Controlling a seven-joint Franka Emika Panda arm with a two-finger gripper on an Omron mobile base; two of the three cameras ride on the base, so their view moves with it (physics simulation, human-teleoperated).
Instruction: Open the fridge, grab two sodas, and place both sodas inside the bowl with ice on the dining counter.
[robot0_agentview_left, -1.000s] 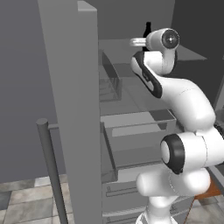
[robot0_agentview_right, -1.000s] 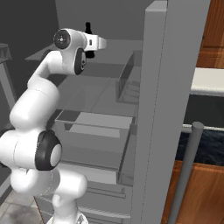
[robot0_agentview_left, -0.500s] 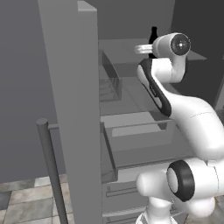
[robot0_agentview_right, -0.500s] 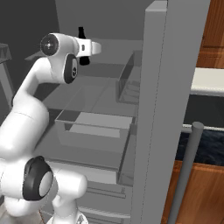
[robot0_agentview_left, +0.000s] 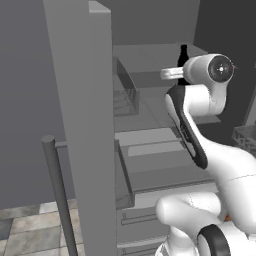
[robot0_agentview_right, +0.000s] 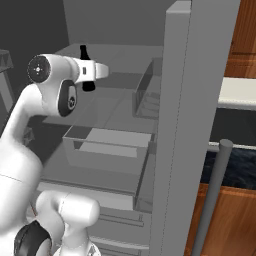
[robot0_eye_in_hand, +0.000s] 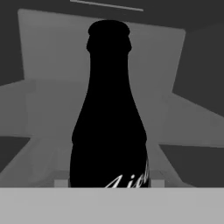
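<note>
Hand view: a black bottle (robot0_eye_in_hand: 109, 113) stands upright dead centre, narrow neck at 12 o'clock, white lettering low at 5 o'clock, with the grey inner walls of the fridge (robot0_eye_in_hand: 39, 87) behind it. The fingertips show low in this view, one on each side of the bottle, but whether the gripper grasps the bottle cannot be told from here.

The left base view gives what the hand view lacks: the open fridge door (robot0_agentview_left: 80, 125) rising as a tall slab at 9 o'clock, its bar handle (robot0_agentview_left: 57, 195) low at 7 o'clock, and the shelves and a pulled-out drawer (robot0_agentview_left: 160, 160) in the middle. The bottle (robot0_agentview_left: 183, 56) shows as a small dark shape at 1 o'clock, just at the end of the white arm's wrist (robot0_agentview_left: 210, 75); the fingers are masked by the wrist.

The right base view shows the bottle (robot0_agentview_right: 86, 70) at 10 o'clock, its neck above the wrist and its base below it, over the upper shelf. The other door (robot0_agentview_right: 190, 125) stands on edge at 3 o'clock, a wooden cabinet (robot0_agentview_right: 247, 45) beyond it. Open space lies between the two door edges, above the drawer (robot0_agentview_right: 107, 147). The jaws are not visible here either.
</note>
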